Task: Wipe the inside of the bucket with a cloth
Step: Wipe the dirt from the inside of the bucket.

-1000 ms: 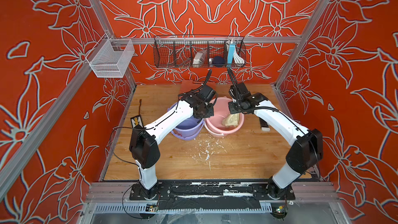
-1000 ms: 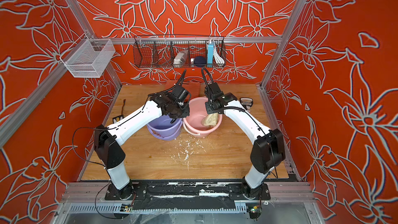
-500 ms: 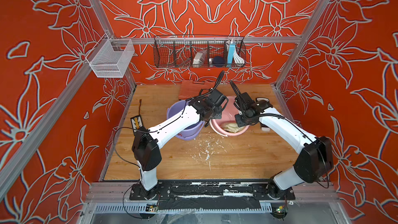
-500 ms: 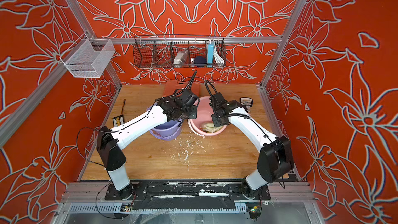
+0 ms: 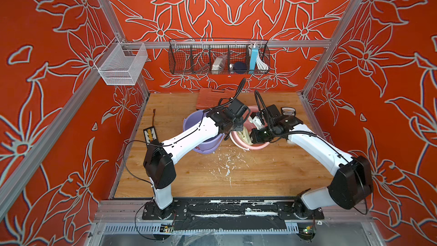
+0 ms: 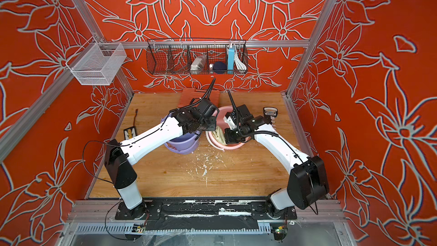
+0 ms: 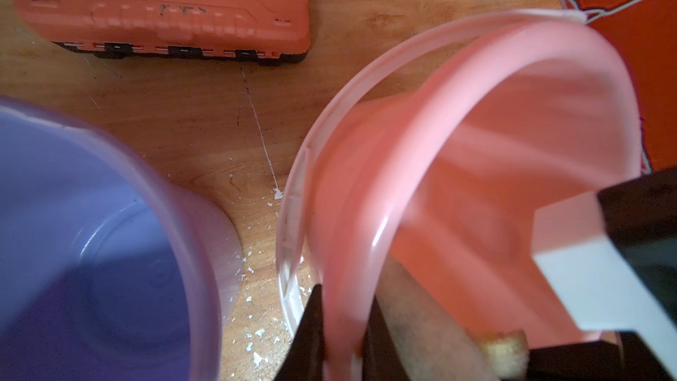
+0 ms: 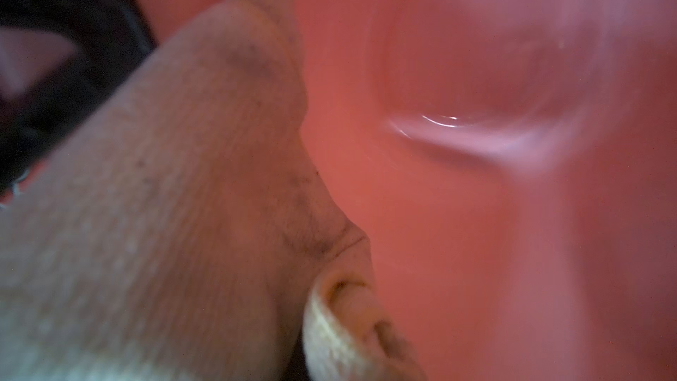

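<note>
Left hand (image 7: 343, 339) grips the rim of the pink bucket (image 7: 487, 56), one finger outside the wall, one inside. My right hand (image 5: 257, 137) is down in that bucket, closed on the cloth (image 5: 245, 136), which lies bunched against the inner wall. Just beside it stands a purple bucket (image 5: 208, 149).

The pink bucket (image 5: 258, 147) is crowded — cloth (image 5: 245, 136) and right gripper (image 5: 253, 139) inside, left gripper (image 7: 342, 342) clamped on its rim. Just beside it stands the purple bucket (image 5: 206, 148), with the orange case (image 5: 209, 98) behind — only the front tabletop (image 5: 272, 175) lies open.

Stained cream cloth (image 5: 244, 136), bunched inside pink bucket (image 5: 259, 148)
</note>
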Robot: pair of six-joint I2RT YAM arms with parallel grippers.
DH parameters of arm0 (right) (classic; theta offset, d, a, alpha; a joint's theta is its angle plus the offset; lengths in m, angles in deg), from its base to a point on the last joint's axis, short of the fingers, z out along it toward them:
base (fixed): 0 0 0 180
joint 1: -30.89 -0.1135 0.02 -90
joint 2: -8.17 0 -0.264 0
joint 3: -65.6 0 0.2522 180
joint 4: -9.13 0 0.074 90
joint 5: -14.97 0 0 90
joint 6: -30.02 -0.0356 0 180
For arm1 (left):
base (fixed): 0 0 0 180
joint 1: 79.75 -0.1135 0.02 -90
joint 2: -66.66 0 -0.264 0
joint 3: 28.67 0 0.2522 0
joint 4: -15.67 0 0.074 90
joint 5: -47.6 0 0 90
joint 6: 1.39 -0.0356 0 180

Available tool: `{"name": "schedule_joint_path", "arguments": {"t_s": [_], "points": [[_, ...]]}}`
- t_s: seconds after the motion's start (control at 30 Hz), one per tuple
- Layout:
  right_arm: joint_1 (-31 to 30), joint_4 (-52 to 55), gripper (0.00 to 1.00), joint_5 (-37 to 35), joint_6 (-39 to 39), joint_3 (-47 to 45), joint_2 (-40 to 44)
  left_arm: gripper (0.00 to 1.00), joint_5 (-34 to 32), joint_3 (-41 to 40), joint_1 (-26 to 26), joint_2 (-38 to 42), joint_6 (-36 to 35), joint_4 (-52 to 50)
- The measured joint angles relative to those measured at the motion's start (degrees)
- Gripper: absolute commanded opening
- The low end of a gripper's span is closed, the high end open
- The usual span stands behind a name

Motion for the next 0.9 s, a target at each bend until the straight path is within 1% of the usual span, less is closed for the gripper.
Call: {"name": "schedule_joint_path", "arguments": {"t_s": [0.07, 0.1, 0.17, 0.3, 0.4, 0.47, 0.57, 0.67, 0.73, 0.83, 0.9], "points": [[0.00, 1.38, 0.00, -0.96, 0.13, 1.16, -0.26, 0.00, -0.44, -0.17, 0.00, 0.11, 0.17, 0.04], [0.00, 2.64, 0.00, -2.62, 0.52, 1.99, -0.42, 0.00, -0.72, -0.17, 0.00, 0.13, 0.22, 0.07], [0.00, 4.55, 0.00, -7.45, 1.44, 2.82, -0.39, 0.00, -1.42, -0.04, 0.00, 0.20, 0.20, -0.13], [0.48, 8.70, 0.00, -20.02, 3.48, 2.86, -0.02, 0.00, -2.89, 0.39, 0.00, 0.46, 0.17, -1.90], [0.94, 10.12, 0.00, -27.93, 4.33, 3.52, 0.11, 0.00, -2.69, 0.63, 0.20, 0.63, 0.11, -3.06], [0.92, 10.99, 0.00, -32.61, 4.98, 5.01, 0.02, 0.00, -2.03, 1.25, 0.35, 0.63, -0.07, -3.96], [0.92, 11.39, 0.00, -37.57, 5.86, 8.39, -0.72, 0.00, -0.74, 3.52, 0.35, 0.48, -0.44, -5.97], [0.98, 10.91, 0.00, -40.48, 6.34, 12.74, -3.08, 0.00, 0.72, 6.78, 0.33, -0.04, -0.94, -8.15], [1.05, 9.70, 0.00, -41.13, 6.36, 14.82, -4.85, 0.00, 2.10, 7.56, 0.33, -0.13, -1.09, -8.96], [1.01, 6.67, 0.00, -40.39, 6.38, 16.00, -6.82, 0.00, 4.74, 7.52, 0.33, -0.37, -0.92, -9.62], [1.01, 4.50, 0.00, -38.40, 6.38, 15.98, -7.32, 0.00, 6.03, 7.56, 0.37, -0.87, -0.76, -10.12]]}}
